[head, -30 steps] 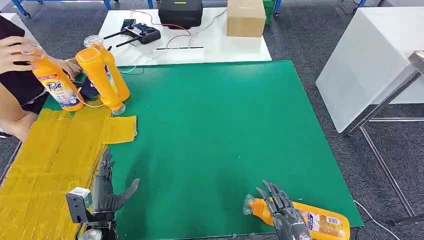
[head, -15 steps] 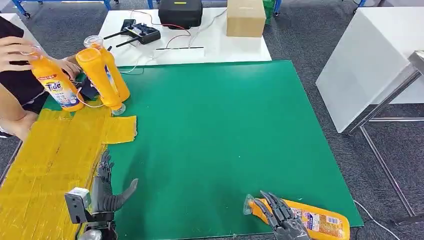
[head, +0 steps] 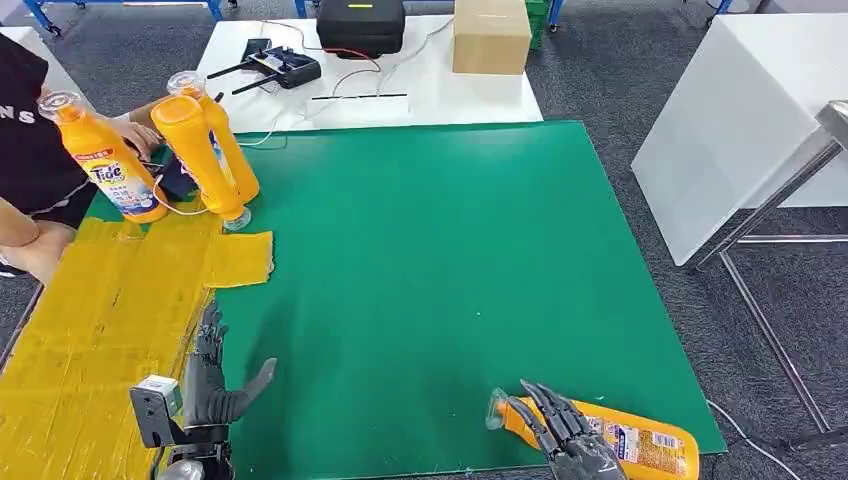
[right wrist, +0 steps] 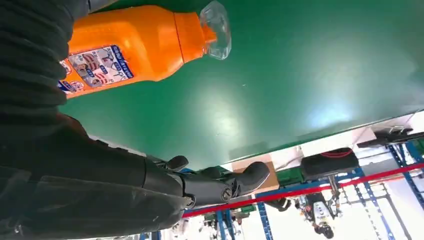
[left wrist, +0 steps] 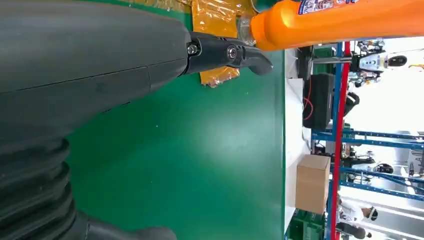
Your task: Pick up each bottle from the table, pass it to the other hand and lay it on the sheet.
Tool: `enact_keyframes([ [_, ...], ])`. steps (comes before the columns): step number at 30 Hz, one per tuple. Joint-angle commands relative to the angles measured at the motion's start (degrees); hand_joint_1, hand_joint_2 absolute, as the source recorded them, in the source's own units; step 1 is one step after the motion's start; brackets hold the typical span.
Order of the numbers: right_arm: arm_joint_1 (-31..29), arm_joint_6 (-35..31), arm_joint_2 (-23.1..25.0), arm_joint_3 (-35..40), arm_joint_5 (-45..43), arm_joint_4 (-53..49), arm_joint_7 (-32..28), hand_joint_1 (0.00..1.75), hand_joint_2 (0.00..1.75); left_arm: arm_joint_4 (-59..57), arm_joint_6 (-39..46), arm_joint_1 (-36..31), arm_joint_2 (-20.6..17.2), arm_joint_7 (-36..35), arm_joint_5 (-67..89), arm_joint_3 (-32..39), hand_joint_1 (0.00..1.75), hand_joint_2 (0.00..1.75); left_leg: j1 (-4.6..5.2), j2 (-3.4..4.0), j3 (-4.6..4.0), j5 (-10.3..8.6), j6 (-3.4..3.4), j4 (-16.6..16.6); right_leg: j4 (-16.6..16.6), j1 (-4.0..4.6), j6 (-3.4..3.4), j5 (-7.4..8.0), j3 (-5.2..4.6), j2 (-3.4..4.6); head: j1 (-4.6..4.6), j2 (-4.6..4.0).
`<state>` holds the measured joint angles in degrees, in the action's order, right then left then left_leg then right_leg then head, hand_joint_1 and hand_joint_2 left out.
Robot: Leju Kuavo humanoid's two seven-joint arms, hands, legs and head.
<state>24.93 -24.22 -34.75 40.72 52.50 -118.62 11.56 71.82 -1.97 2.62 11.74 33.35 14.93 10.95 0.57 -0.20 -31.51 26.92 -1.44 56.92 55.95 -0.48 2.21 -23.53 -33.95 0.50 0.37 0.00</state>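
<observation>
An orange bottle (head: 625, 443) lies on its side at the near right corner of the green table (head: 440, 270), its clear cap pointing left. My right hand (head: 565, 437) hovers over its neck end with fingers spread, holding nothing; in the right wrist view the bottle (right wrist: 135, 45) lies apart from the thumb (right wrist: 225, 184). My left hand (head: 212, 385) is open at the near edge of the yellow sheet (head: 100, 310). At the sheet's far end stand three orange bottles: a Tide one (head: 108, 165) and two leaning together (head: 205, 150).
A person sits at the far left, one hand (head: 135, 132) behind the Tide bottle. Beyond the green table a white table (head: 430, 95) carries a black controller (head: 285, 68), a black case (head: 360, 25) and a cardboard box (head: 491, 35). Another white table (head: 740, 110) stands at the right.
My right hand has drawn back a little over the lying bottle. The person's hand has let go of the Tide bottle's top. My left hand has hardly moved.
</observation>
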Motion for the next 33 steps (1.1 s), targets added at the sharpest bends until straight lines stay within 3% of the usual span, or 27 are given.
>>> enact_keyframes([
  [1,0.1,-0.8,-1.7,4.7,1.0,-0.8,1.1,0.0,1.75,-3.1,-0.2,-1.1,-0.4,-0.2,-0.2,1.2,0.0,1.75,-0.02,-0.04,0.11,0.04,0.07,0.0,0.0,0.02,-0.03,-0.05,0.12,-0.08,0.0,0.0],
  [5,-2.5,-2.6,-7.4,11.4,4.4,-2.9,11.0,0.0,1.75,-2.9,-0.3,-0.4,-0.3,0.0,-0.5,2.5,0.0,1.75,-0.07,0.06,0.28,0.14,0.13,0.0,0.0,0.07,-0.06,-0.11,0.28,0.0,0.0,0.0],
  [9,-3.9,-3.6,-14.4,19.3,11.5,-6.2,28.3,0.0,1.75,-1.7,-0.8,0.7,0.1,0.3,-0.7,4.0,0.0,1.75,-0.04,0.08,0.25,0.18,0.12,0.0,0.0,0.03,-0.05,-0.15,0.25,0.02,-0.02,0.0],
  [12,2.4,-1.3,-13.9,10.6,11.7,-5.3,28.4,0.0,1.75,-1.2,-1.4,1.4,0.6,0.3,-0.5,4.7,0.0,1.75,0.01,-0.02,0.1,0.08,0.06,0.0,0.0,-0.02,-0.02,-0.08,0.13,-0.05,0.0,0.0],
  [13,11.2,5.9,-11.8,-1.0,8.1,-4.5,28.4,0.0,1.75,-1.1,-1.9,1.6,0.4,0.0,0.0,4.1,0.0,1.75,-0.02,-0.02,0.15,0.1,0.09,0.0,0.0,0.01,-0.04,-0.11,0.19,-0.07,-0.02,0.0],
  [15,13.9,2.6,-14.3,-2.9,7.0,-3.5,28.4,0.0,1.75,-1.1,-2.0,1.7,0.3,0.0,0.0,3.9,0.0,1.75,-0.05,-0.29,0.22,0.11,0.11,0.0,-0.1,0.05,-0.05,-0.18,0.34,-0.35,-0.02,0.0],
  [28,11.0,2.5,-12.6,-2.0,3.2,3.5,28.4,0.0,1.75,-0.7,-2.4,1.7,-0.2,-0.4,-0.1,2.1,0.0,1.75,0.02,-0.07,0.2,0.16,0.02,-0.1,-0.1,-0.04,0.14,-0.15,0.22,-0.11,-0.02,0.0],
  [33,6.0,-2.9,-8.4,-3.8,5.6,9.5,27.7,0.0,1.75,-0.2,-2.2,2.1,0.1,-1.3,0.0,2.0,0.0,1.75,0.0,0.0,0.28,0.16,0.03,-0.1,-0.2,-0.01,0.12,-0.12,0.3,-0.05,-0.02,0.0],
])
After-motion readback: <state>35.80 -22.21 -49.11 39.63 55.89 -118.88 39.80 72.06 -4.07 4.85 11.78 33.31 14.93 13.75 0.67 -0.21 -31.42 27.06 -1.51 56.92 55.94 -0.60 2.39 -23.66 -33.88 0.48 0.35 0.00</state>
